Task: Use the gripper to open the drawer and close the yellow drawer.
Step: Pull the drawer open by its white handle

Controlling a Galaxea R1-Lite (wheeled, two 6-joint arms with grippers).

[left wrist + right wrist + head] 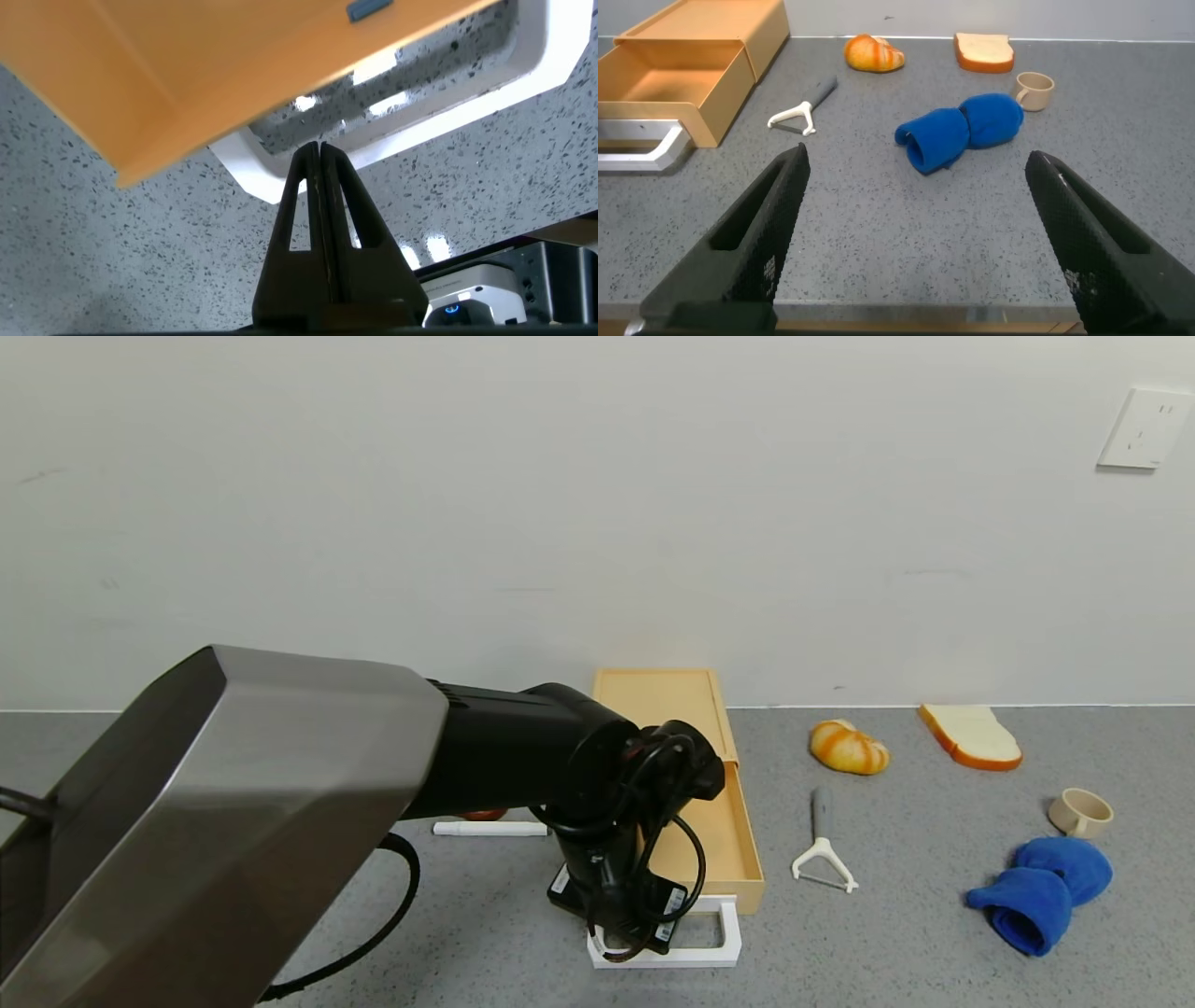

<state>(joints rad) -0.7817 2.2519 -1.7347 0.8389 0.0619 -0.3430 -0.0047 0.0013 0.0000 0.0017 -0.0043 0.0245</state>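
The pale yellow box (661, 702) stands against the wall, and its drawer (726, 831) is pulled out towards me. The white loop handle (724, 941) lies at the drawer's front. My left gripper (618, 941) points down at the handle's left part. In the left wrist view the fingers (320, 147) are pressed together with nothing between them, their tips at the handle's white bar (448, 103) just below the drawer front (187, 65). My right gripper (920, 159) is open and empty near the table's front edge. It sees the open drawer (673, 79) from the side.
To the right of the drawer lie a white peeler (822, 851), a bread roll (848, 748), a toast slice (971, 735), a beige cup (1081, 812) and a blue cloth (1041, 887). A white stick (490, 828) lies to the left of the drawer.
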